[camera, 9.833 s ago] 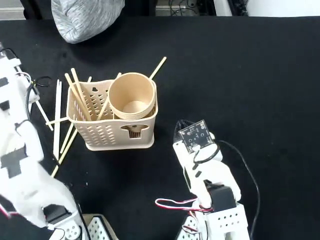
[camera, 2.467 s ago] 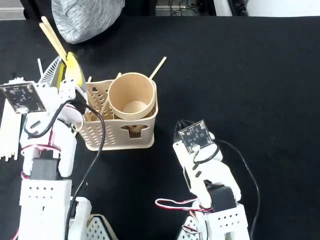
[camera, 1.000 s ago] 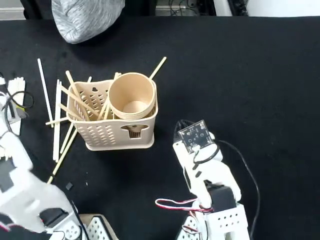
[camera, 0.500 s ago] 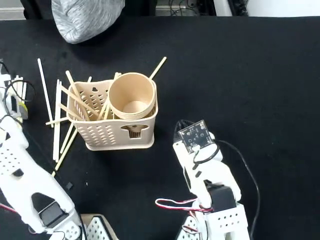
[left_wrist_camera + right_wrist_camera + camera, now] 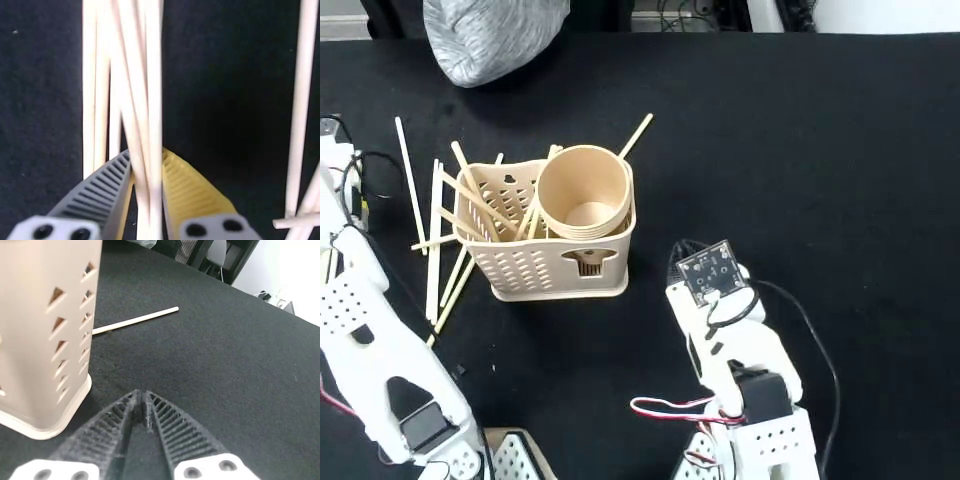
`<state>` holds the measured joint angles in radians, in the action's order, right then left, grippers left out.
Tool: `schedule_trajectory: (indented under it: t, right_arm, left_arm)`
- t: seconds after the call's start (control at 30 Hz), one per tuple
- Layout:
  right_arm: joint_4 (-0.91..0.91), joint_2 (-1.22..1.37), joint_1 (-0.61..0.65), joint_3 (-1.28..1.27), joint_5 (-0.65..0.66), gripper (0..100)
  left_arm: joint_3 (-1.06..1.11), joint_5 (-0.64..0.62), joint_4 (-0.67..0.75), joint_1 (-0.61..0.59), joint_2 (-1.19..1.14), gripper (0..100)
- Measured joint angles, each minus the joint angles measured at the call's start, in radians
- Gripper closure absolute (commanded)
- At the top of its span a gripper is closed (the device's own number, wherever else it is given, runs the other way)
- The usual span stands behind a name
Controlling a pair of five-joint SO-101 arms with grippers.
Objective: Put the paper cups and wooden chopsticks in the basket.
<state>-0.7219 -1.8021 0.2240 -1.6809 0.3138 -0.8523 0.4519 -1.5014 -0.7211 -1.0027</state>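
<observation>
Right gripper [image 5: 143, 407] is pinched shut on nothing, just beside the basket [image 5: 555, 268], with a stack of cups stood inside. Chopsticks [image 5: 145, 75] are clamped in the left gripper [image 5: 146, 162]. They're light, stiff and probably slippery, so best gripped mid-length. More are scattered beside the basket.

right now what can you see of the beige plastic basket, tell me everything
The beige plastic basket is a rectangular tub with rows of small slots cut through its walls and a small cut-out in the near wall. It stands upright on the black cloth table. A stack of tan paper cups sits upright in its right part, and several wooden chopsticks lean in its left part. Loose chopsticks lie on the cloth beside its left wall, and a single chopstick pokes out behind it.
</observation>
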Motion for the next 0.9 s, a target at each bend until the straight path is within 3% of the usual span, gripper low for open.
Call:
schedule_trajectory:
  t: [0.53, 0.9]
  right_arm:
    - [0.000, 0.000, 0.000, 0.000, 0.000, 98.2]
    - [0.000, 0.000, 0.000, 0.000, 0.000, 98.2]
  left_arm:
    - [-0.114, -0.029, -0.207, 0.012, 0.106, 97]
    - [-0.121, -0.101, -0.227, 0.049, 0.187, 97]
